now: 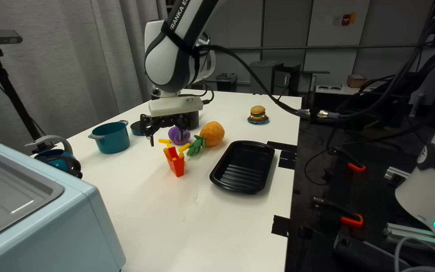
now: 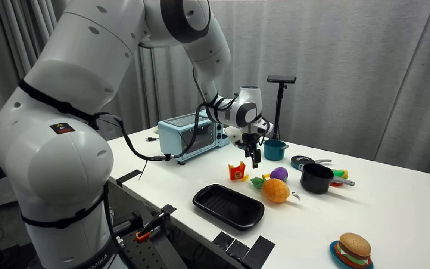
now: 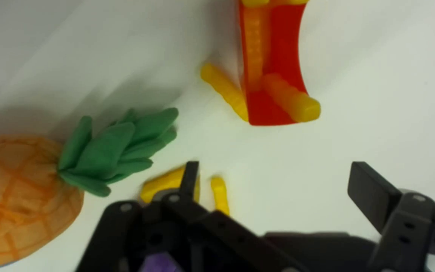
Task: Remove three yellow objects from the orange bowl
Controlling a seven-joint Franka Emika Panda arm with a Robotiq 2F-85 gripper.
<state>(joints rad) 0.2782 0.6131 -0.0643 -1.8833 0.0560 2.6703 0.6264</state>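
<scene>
As claw point(image 3: 276, 180) is spread w/ nothing btwn, prob. best centre over red carton point(image 2: 236, 171) on table point(image 1: 217, 226), pinch one yellow fry point(image 3: 295, 101) inside, lift straight up w/o tipping carton

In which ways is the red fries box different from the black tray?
Size: the red fries box is smaller than the black tray. Shape: the red fries box is tall and narrow; the black tray is long and shallow. Contents: the red fries box holds yellow sticks; the black tray shows none. Both rest on the white table.
</scene>
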